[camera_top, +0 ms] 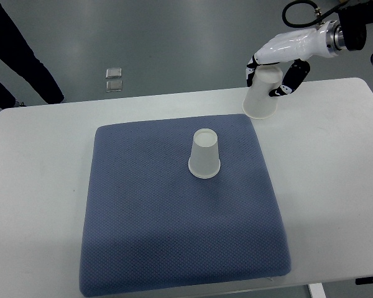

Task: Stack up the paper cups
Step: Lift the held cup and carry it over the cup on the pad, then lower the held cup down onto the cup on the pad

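An inverted translucent white paper cup (pixel 262 94) is gripped by the curled fingers (pixel 288 79) of the right hand (pixel 280 59) over the bench's (pixel 336 161) far edge, while the second inverted cup (pixel 204 153), upright-axised, is left down-left on the blue textured mat (pixel 174 230).

the right arm (pixel 345 34) runs out of the frame at two o'clock, so only its wrist and hand show. the right hand's fingers straddle the held cup (pixel 261 96), hiding part of the wall. a person's legs (pixel 15 56) at ten o'clock are cut off by the top and left edges. two small squares on the floor (pixel 114 79) at eleven o'clock are too small to identify. the white table (pixel 336 186) is clipped at the bottom and right edges, and a dark bit (pixel 370 280) at five o'clock is half cut away.
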Available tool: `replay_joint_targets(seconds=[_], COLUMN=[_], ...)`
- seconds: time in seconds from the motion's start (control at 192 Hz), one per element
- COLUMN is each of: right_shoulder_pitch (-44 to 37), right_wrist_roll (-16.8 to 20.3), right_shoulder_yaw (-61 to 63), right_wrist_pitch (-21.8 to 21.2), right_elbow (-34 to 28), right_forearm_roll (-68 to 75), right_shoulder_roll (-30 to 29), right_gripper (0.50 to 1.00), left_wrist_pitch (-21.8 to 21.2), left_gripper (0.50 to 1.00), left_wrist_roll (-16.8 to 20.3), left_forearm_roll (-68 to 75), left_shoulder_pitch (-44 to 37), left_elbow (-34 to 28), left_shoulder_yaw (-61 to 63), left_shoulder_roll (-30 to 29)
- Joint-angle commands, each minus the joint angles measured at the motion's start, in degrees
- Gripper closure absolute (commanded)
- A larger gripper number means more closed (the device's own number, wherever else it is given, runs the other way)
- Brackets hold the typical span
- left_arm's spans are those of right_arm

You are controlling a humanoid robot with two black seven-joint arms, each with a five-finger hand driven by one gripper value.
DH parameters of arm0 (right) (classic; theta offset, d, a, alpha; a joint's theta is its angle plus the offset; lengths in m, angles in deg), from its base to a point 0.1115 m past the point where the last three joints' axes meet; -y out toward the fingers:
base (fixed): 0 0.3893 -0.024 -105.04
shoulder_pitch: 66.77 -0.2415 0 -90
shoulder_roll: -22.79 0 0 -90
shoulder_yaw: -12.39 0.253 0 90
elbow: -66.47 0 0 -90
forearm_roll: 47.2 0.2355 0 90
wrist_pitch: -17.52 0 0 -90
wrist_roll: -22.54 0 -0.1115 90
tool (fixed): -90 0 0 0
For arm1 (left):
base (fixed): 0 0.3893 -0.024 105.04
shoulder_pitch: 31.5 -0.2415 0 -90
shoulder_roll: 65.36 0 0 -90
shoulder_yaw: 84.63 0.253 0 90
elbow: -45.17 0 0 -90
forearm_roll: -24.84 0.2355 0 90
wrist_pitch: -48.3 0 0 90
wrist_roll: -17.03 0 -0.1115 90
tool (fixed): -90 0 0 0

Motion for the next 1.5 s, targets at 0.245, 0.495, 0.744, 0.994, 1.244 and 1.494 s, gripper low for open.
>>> replay_joint_targets(seconds=[0.245,0.495,0.744,0.994,1.244,1.494], right_shoulder_pitch=[-3.23,-4.55,-3.85,-2.53,-1.47,-0.95], right_wrist_roll=[-0.13,-0.13,-0.13,-0.13,-0.13,-0.04], right_shoulder_yaw=[0.17,0.43,0.52,0.52,0.52,0.61], right_wrist_pitch=[-4.17,-4.61,-4.17,-3.91,-3.64,-3.21], right_elbow=[-3.62,-3.80,-3.71,-3.71,-3.01,-1.86], right_forearm_roll=[0.88,1.67,2.20,2.37,2.37,2.20], right_shoulder_roll=[-5.59,-8.57,-10.07,-10.95,-11.65,-12.97], right_gripper=[0.857,0.854,0.852,0.850,0.850,0.850], left_wrist_pitch=[0.00,0.00,0.00,0.00,0.00,0.00], left_gripper=[0.500,0.500,0.500,0.500,0.500,0.500], left_wrist_roll=[0.00,0.00,0.00,0.00,0.00,0.00], left_forearm_roll=[0.00,0.00,0.00,0.00,0.00,0.00], left_shoulder_pitch=[0.00,0.00,0.00,0.00,0.00,0.00], left_elbow=[0.00,0.00,0.00,0.00,0.00,0.00], left_shoulder_yaw=[0.01,0.01,0.01,0.01,-0.08,0.01], left_shoulder_roll=[0.00,0.00,0.00,0.00,0.00,0.00])
